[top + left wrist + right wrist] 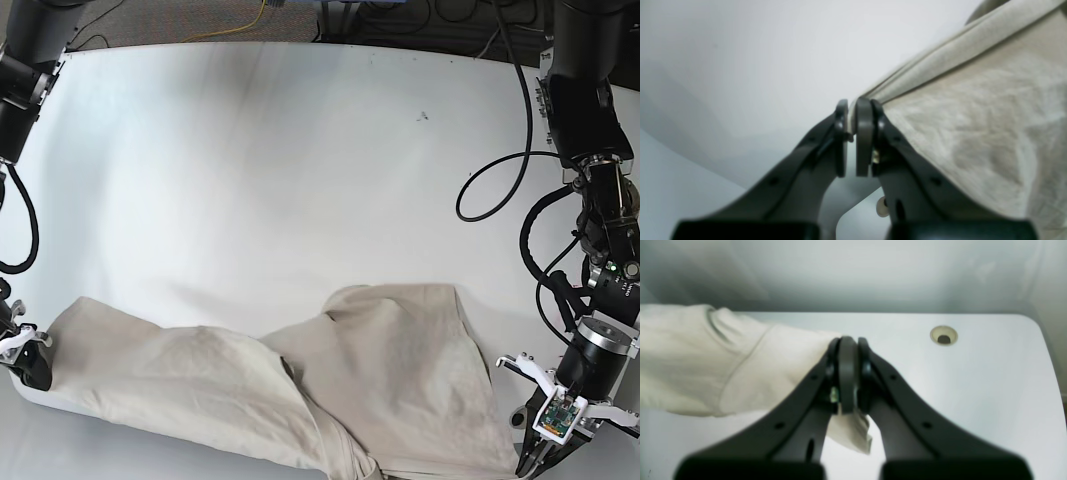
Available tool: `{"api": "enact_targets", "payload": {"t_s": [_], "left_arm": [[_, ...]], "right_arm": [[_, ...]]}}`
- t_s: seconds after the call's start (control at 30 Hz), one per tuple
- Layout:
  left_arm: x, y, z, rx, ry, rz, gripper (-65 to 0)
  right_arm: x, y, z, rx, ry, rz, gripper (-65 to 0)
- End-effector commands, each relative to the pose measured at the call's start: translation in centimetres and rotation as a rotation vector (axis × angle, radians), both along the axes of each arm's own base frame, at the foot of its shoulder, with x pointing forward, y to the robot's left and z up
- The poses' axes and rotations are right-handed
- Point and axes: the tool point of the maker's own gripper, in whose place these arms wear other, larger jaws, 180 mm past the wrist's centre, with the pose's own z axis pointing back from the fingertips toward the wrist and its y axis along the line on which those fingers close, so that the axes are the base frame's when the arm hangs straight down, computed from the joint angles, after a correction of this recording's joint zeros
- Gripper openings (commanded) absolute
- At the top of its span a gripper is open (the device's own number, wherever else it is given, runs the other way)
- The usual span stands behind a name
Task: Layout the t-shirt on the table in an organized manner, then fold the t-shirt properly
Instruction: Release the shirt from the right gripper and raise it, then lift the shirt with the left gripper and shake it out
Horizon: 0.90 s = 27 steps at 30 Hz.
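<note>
- Left wrist view: the left gripper is pinched tight on an edge of the t-shirt. A thin bit of cloth shows between its two dark fingers. From the gripper the shirt spreads up and to the right, and the picture edge cuts it off. The picture is blurry, so the cloth's folds are hard to make out. The white behind the gripper is soft and foggy, and I cannot tell where the table ends there.
- Right wrist view: the right gripper is squeezed on the t-shirt too. A small flap of cloth hangs out under the fingers. The shirt is held up above the table to the left of the gripper and runs off the picture. A round hole in the table sits up and to the right of the gripper.
- Base view: the t-shirt hangs wrinkled and bunched between the two grippers, in the air over the near edge of the white table. Its bottom is cut off by the picture. The left gripper is at the shirt's right corner, and its tips are too small to see well. The right gripper is at the shirt's left end, mostly cut off.
</note>
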Motion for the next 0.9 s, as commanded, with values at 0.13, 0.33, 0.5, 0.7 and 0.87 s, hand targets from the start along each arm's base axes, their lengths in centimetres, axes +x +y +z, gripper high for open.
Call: {"api": "enact_targets", "payload": {"t_s": [0.13, 0.33, 0.5, 0.7, 0.87], "left_arm": [[-0.2, 1.9, 3.2, 0.000, -0.085, 0.077, -65.0], [-0.2, 1.6, 4.1, 0.004, -0.105, 0.070, -65.0], [-0.2, 1.5, 4.3, 0.005, -0.109, 0.069, -65.0], [-0.2, 1.4, 4.2, 0.007, -0.107, 0.065, -65.0], [0.0, 0.4, 3.6, 0.022, -0.092, 0.042, -65.0]], "right_arm": [[-1.3, 0.4, 2.1, -0.102, -0.051, -0.008, -56.7], [-3.4, 2.5, 0.6, -0.147, -0.038, 0.040, -26.7], [-5.6, 4.2, -0.6, -0.138, -0.051, 0.052, -11.0], [-7.8, 6.5, -3.0, -0.105, -0.025, 0.079, -9.7], [-8.8, 8.0, -5.3, -0.051, 0.012, 0.093, -9.7]]}}
